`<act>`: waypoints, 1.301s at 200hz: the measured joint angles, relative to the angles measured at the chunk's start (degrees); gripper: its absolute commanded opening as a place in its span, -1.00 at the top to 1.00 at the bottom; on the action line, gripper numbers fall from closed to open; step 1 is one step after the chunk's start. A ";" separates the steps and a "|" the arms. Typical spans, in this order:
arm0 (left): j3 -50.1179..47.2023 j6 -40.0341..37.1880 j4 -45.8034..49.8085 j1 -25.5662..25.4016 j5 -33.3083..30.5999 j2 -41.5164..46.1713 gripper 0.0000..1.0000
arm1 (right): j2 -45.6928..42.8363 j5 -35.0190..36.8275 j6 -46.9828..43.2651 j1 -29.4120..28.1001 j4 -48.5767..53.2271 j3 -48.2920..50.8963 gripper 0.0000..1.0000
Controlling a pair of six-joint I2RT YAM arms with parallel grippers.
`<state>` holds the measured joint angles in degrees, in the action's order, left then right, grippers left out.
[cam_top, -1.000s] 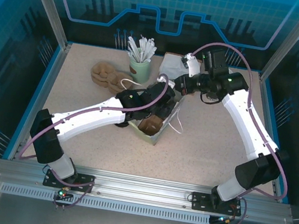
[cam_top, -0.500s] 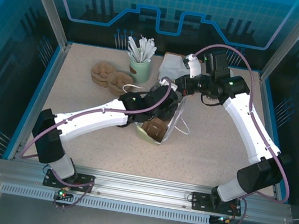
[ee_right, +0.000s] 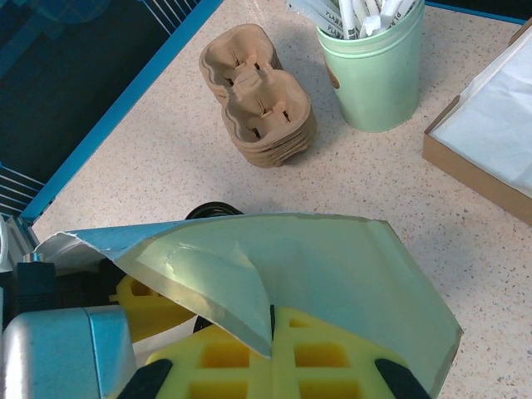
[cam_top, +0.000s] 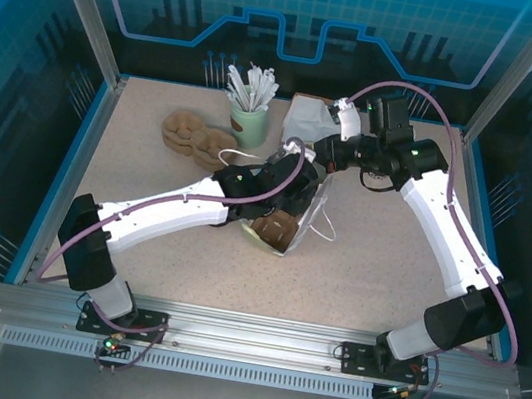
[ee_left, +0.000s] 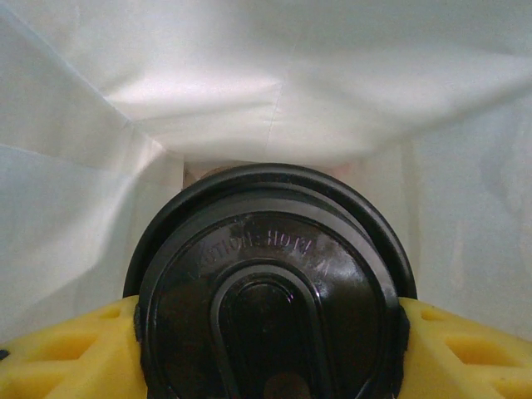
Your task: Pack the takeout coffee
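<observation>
**Site:** a robotics lab test cell, dressed as a coffee-counter station. This is what I log from my remote console.

- **Enclosure:** a silver aluminium extrusion frame [cam_top: 255, 334] with slanting corner posts. It is walled by translucent blue panels [cam_top: 306, 13] printed with gear and circuit graphics.
- **Work surface:** a speckled beige tabletop [cam_top: 377, 268] edged by a blue rim [cam_top: 68, 168].
- **Machinery:** a white jointed left arm [cam_top: 157, 215] and a white jointed right arm [cam_top: 444, 228]. Both are bolted at the near rail and trail purple cables [cam_top: 407, 83].
- **Café props:**
  - a mint-green cup of paper-wrapped sticks [cam_top: 249, 121]
  - a stack of brown moulded-pulp cup carriers [cam_top: 195, 136]
  - a shallow brown cardboard box lined with white paper [cam_top: 309, 118]
</observation>
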<state>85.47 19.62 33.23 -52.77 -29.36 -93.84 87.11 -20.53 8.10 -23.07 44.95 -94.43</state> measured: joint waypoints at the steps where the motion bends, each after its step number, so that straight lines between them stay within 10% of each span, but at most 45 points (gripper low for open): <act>1: -0.02 0.00 -0.07 0.00 0.00 0.00 -0.19 | 0.00 0.00 0.00 0.00 0.00 0.02 1.00; 260: -1.75 -0.07 -3.93 -0.68 -2.80 -1.75 -0.21 | -0.96 1.09 -1.68 0.98 -1.66 2.58 1.00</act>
<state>83.72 19.55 29.30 -53.45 -32.16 -95.59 86.15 -19.44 6.42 -22.09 43.29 -91.85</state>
